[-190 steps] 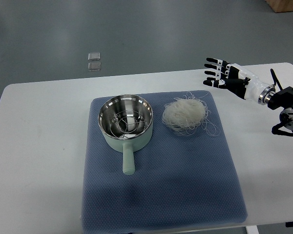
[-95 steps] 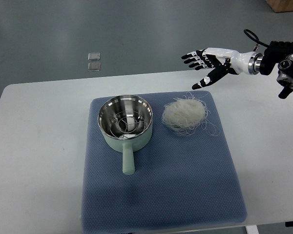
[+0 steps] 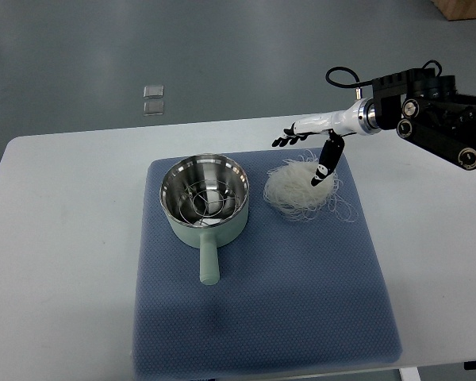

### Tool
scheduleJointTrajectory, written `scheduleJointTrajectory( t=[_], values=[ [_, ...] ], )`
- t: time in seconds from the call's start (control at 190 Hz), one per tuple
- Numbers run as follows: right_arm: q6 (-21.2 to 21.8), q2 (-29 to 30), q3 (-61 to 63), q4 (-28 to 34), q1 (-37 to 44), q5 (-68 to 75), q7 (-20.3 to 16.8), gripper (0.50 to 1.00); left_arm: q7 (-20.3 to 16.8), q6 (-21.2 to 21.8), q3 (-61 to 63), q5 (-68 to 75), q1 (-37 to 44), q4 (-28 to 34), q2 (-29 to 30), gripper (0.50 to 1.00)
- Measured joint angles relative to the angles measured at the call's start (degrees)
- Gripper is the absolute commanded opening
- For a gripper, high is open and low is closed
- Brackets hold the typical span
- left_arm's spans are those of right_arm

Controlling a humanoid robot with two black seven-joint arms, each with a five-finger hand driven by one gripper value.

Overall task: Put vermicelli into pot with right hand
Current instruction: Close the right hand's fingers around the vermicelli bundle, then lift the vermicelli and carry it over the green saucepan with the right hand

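A white bundle of vermicelli (image 3: 300, 189) lies on the blue mat (image 3: 262, 294), right of the pot. The pot (image 3: 204, 197) is pale green with a steel inside and a wire rack in it; its handle points toward me. My right hand (image 3: 303, 155) comes in from the right edge and hangs over the far side of the vermicelli. Its fingers (image 3: 285, 140) are spread and reach left, and the thumb (image 3: 324, 168) points down onto the bundle. It holds nothing. The left arm does not show.
The mat lies on a white table (image 3: 63, 254). Loose strands (image 3: 345, 208) trail off the bundle to the right. Two small clear squares (image 3: 152, 99) sit on the grey floor beyond the table.
My right hand has moved left and down from beyond the mat's far right corner to just over the vermicelli. The pot and the bundle have not moved.
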Motion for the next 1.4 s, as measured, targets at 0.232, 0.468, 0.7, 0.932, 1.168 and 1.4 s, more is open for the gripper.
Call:
scheduleJointTrajectory(
  t=[0.232, 0.468, 0.7, 0.932, 1.168, 1.4],
  values=[
    [-2.98, 2.25, -3.85, -1.41, -0.42, -4.16, 0.01, 0.915, 0.02, 0.00, -0.06, 0.00, -0.08, -0.11, 0.00, 1.000],
    [-4.35, 2.79, -5.27, -2.42, -1.32, -8.02, 0.03, 0.844, 0.02, 0.00, -0.17, 0.00, -0.23, -0.18, 0.00, 1.000],
    [-4.56, 2.92, -5.06, -3.30, -3.10, -9.86, -0.04, 0.752, 0.02, 0.00, -0.24, 0.00, -0.42, -0.23, 0.00, 1.000],
    [-4.85, 3.65, -5.05, -3.72, -3.96, -9.94, -0.12, 0.500, 0.02, 0.00, -0.15, 0.00, -0.44, -0.23, 0.00, 1.000],
    [-7.74, 3.51, -4.82, -4.43, -4.05, -9.71, -0.12, 0.500, 0.02, 0.00, -0.07, 0.00, -0.44, -0.23, 0.00, 1.000],
    [-8.51, 2.35, -2.02, -4.12, -0.58, -7.00, 0.31, 0.500, 0.02, 0.00, -0.10, 0.00, -0.52, -0.23, 0.00, 1.000]
  ],
)
